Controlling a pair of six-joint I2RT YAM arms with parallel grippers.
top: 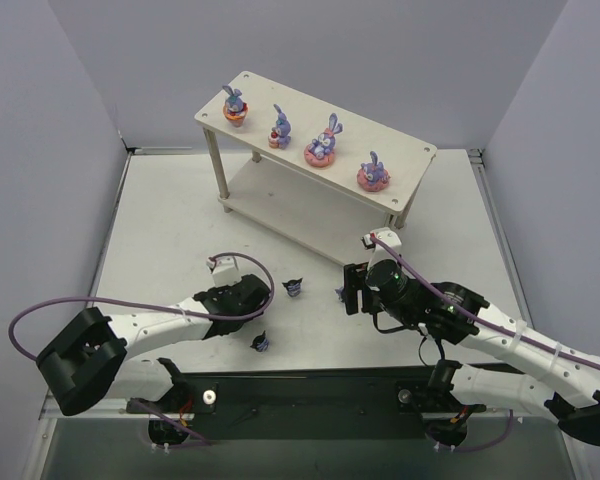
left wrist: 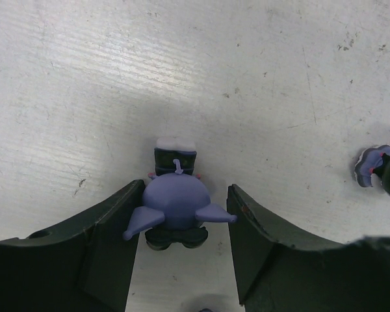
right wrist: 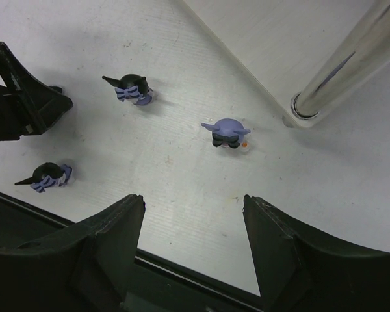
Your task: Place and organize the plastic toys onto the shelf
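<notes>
Four purple rabbits (top: 321, 145) line the shelf (top: 412, 152) top, upper centre | my left pincer (left wrist: 185, 195), half-spread, straddles a dark blue figure (left wrist: 175, 203) on the bench (left wrist: 260, 78), lower centre, squared for a grasp | right pincer (right wrist: 194, 207) gapes wide, empty, over a second blue figure (right wrist: 229, 132).

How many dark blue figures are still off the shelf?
4 dark blue figures on the table: one between the left end effector's open fingers, two beside it, one in front of the right end effector near a shelf leg. More could hide under the arms.
</notes>
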